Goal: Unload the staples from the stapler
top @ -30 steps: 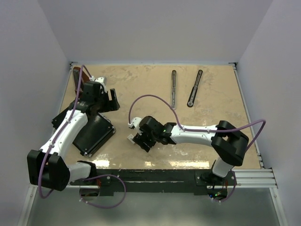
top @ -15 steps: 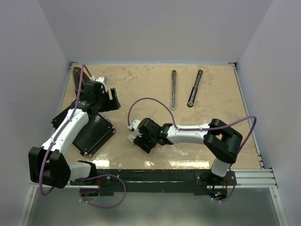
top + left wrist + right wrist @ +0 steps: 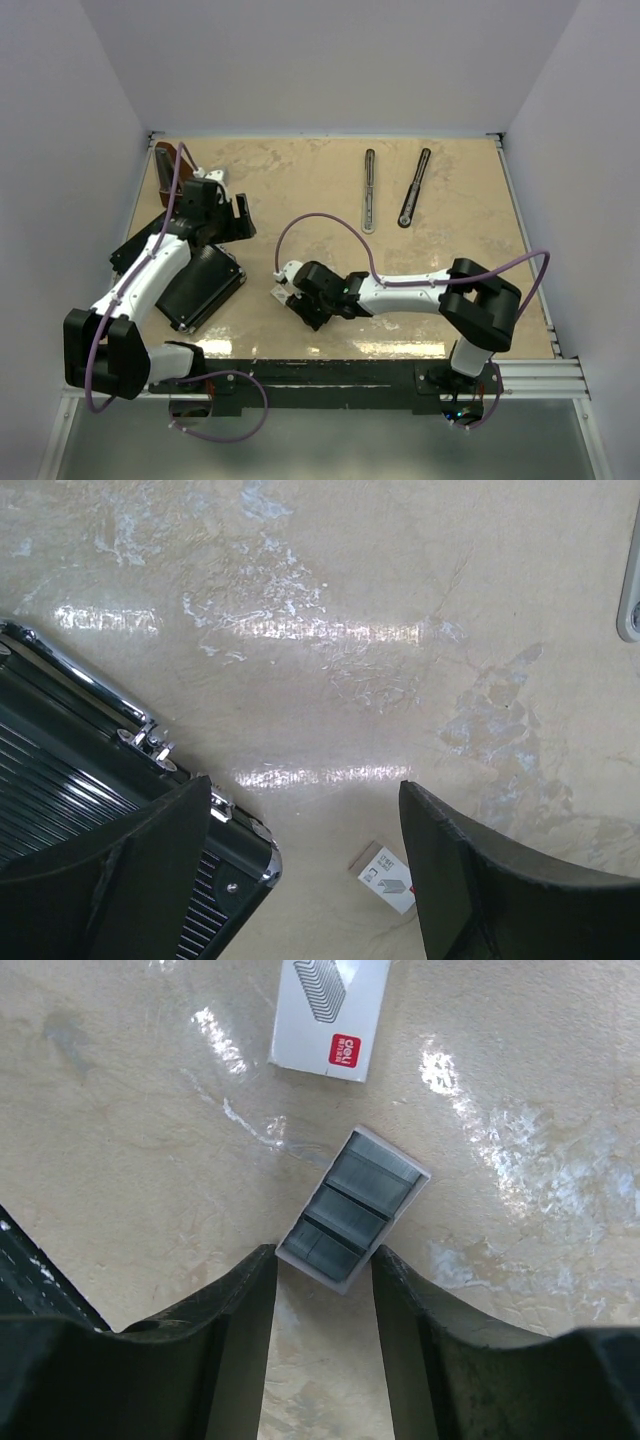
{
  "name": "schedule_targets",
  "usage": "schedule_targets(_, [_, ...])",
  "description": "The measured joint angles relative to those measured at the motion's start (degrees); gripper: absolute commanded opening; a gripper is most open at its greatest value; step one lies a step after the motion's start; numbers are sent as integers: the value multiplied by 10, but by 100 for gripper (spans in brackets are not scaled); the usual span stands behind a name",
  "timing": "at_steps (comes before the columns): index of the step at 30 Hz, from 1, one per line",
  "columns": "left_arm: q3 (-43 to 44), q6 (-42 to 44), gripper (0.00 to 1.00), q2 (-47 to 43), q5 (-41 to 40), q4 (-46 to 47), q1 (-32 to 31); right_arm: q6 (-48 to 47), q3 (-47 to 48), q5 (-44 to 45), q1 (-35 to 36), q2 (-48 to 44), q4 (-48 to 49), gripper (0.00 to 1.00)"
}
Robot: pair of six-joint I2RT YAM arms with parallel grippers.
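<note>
The stapler lies in two parts at the back of the table: a slim black bar (image 3: 414, 187) with a rounded end, and a slim dark-grey metal bar (image 3: 369, 188). Grey staples (image 3: 352, 1209) lie in strips in a small white tray (image 3: 415, 1186). My right gripper (image 3: 322, 1270) is open, low over the table, and the tray's near end sits just at its fingertips (image 3: 262, 1262). In the top view the right gripper (image 3: 300, 303) hides the tray. My left gripper (image 3: 305, 820) is open and empty above the table; in the top view it (image 3: 238, 216) is at the left.
A white staple box (image 3: 330, 1015) lies just beyond the tray, and also shows in the left wrist view (image 3: 388, 878). A flat black ribbed box (image 3: 195, 285) lies at the near left. A brown wedge (image 3: 165, 158) sits in the back left corner. Walls border the table.
My right wrist has shifted slightly toward the near edge, with the gripper staying over the tray. The left gripper has barely moved.
</note>
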Motion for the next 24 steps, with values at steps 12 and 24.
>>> schedule_targets(12, [-31, 1, 69, 25, 27, 11, -3, 86, -11, 82, 17, -1, 31, 49])
schedule_targets(24, [-37, 7, 66, 33, 40, 10, -41, 125, -19, 149, 18, -2, 34, 51])
